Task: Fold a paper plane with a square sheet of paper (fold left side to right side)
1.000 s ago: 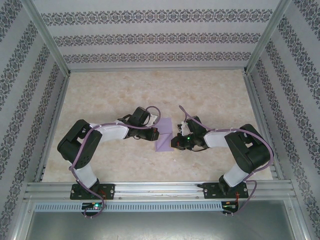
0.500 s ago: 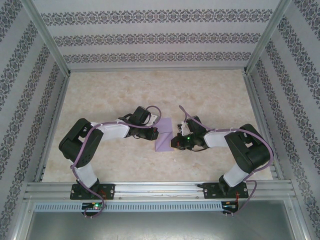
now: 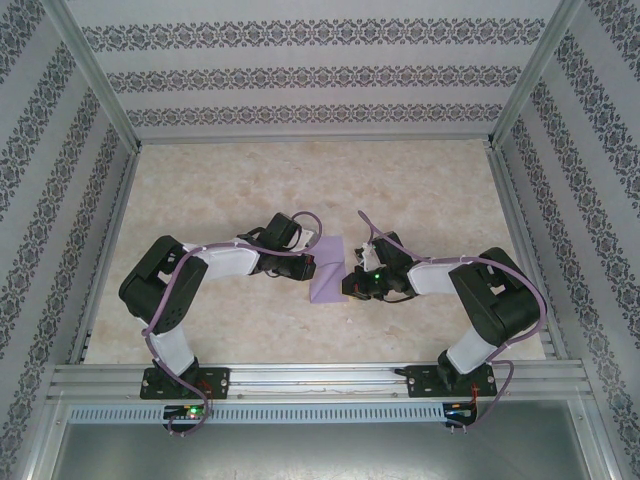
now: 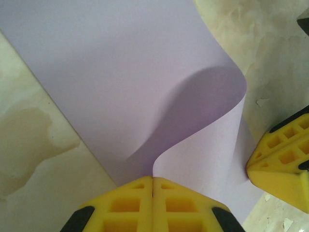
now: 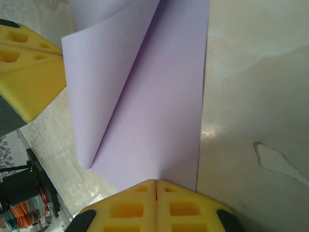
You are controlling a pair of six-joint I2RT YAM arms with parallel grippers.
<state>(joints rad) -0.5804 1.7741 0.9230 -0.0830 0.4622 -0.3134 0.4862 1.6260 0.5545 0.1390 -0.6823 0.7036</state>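
The square sheet of paper (image 3: 329,272) is lavender and lies on the marbled table between both grippers. My left gripper (image 4: 152,178) is shut on one edge of the sheet (image 4: 120,82). That edge is lifted and curls over the flat part in a soft loop. My right gripper (image 5: 156,181) is shut, and its tips rest on the flat sheet (image 5: 159,116) close to the sheet's straight right edge. The raised flap (image 5: 104,63) leans over the flat part, uncreased. In the top view the left gripper (image 3: 313,266) and right gripper (image 3: 351,281) sit at opposite sides of the sheet.
The right gripper's yellow fingers (image 4: 285,164) stand close to the right of the curl in the left wrist view. The left gripper's fingers (image 5: 29,72) show at the left of the right wrist view. Patterned walls and metal rails (image 3: 110,215) bound the table.
The left gripper has hardly moved, with the paper's edge in it. The right arm has stayed still.
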